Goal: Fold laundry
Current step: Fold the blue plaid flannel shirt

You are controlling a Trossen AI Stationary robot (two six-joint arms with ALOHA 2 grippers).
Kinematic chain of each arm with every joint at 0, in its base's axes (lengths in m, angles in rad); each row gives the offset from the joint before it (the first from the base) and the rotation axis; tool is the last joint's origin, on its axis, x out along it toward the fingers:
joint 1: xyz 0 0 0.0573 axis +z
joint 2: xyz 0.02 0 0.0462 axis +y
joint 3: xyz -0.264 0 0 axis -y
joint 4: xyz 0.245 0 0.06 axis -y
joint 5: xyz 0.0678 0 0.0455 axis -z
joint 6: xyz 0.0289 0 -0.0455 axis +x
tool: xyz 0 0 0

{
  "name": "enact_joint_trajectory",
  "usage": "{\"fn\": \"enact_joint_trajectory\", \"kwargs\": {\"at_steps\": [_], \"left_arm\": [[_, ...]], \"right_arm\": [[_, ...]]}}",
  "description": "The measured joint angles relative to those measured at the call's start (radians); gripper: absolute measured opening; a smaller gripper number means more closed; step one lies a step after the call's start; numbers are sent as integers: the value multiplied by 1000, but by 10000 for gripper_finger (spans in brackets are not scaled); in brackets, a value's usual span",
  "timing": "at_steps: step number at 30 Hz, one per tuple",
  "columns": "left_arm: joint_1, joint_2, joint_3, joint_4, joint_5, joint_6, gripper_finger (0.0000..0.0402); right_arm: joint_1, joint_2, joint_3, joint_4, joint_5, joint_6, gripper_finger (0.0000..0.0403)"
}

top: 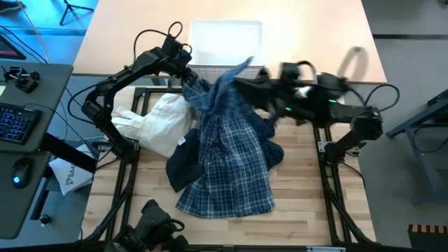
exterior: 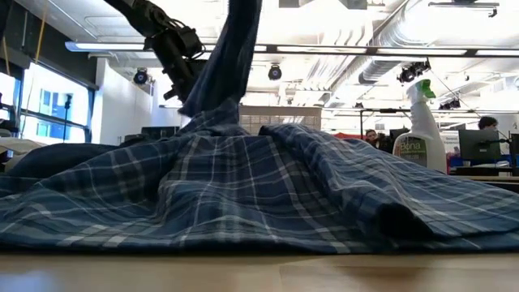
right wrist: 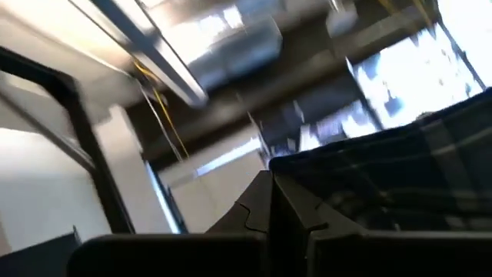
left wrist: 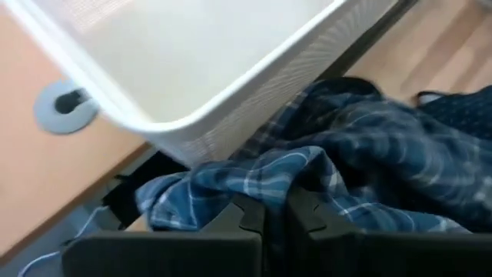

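sprawling across the middle of the wooden table point(top: 294, 210), the blue-and-white plaid shirt point(top: 227, 175) lies spread toward the near edge, with its far end lifted off the surface. the left gripper point(top: 187, 75) sits by the front wall of the white lattice basket point(top: 225, 38), its fingers point(left wrist: 246, 219) pressed together with a bunched fold of the plaid cloth pinched between them — the left wrist view shows the fabric gathered right at the fingertips, with the basket wall just beyond. the right gripper point(top: 241, 82) reaches in from the right side, blurred, its fingers point(right wrist: 265, 204) closed on a raised edge of the same shirt; in the right wrist view dark plaid cloth hangs off them against the ceiling. in the low view the shirt rises in a narrow column up out of the picture, with the left arm's gripper point(exterior: 182, 61) gripping it beside that column, and the rest of it draped in broad folds over the table.

a navy piece point(top: 183, 168) pokes out from under the plaid shirt's left side, and more navy cloth point(top: 273, 150) shows at its right. a white garment point(top: 157, 122) lies heaped to the left, touching the plaid shirt. a spray bottle point(exterior: 422, 122) stands behind the shirt at the right in the low view — people show far back in the room.
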Motion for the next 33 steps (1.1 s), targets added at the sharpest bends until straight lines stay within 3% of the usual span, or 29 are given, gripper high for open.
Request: {"fn": "enact_joint_trajectory", "kwargs": {"at_steps": [5, 10, 14, 18, 26, 30, 33], "left_arm": [[51, 0, 34, -71, 110, 1, 51], [108, 0, 83, -205, 46, 16, 104], [138, -6, 111, -278, 12, 27, 120], [134, -66, 125, -280, 57, 47, 121], [35, -280, 126, -282, 77, -23, 112], [-89, -383, 126, -234, 132, 46, 107], [-180, -444, 126, -194, 178, 82, 106]], "right_arm": [[-104, 112, 0, 47, -250, 253, 0], [-163, 286, -1, 462, -491, 495, 0], [-206, 367, -1, 846, -512, 648, 0], [-240, 375, -1, 965, -455, 648, 0], [-253, 271, 1, 841, -481, 504, 0], [-253, 193, 1, 541, -479, 398, 0], [-253, 122, 1, 227, -408, 265, 0]]}}
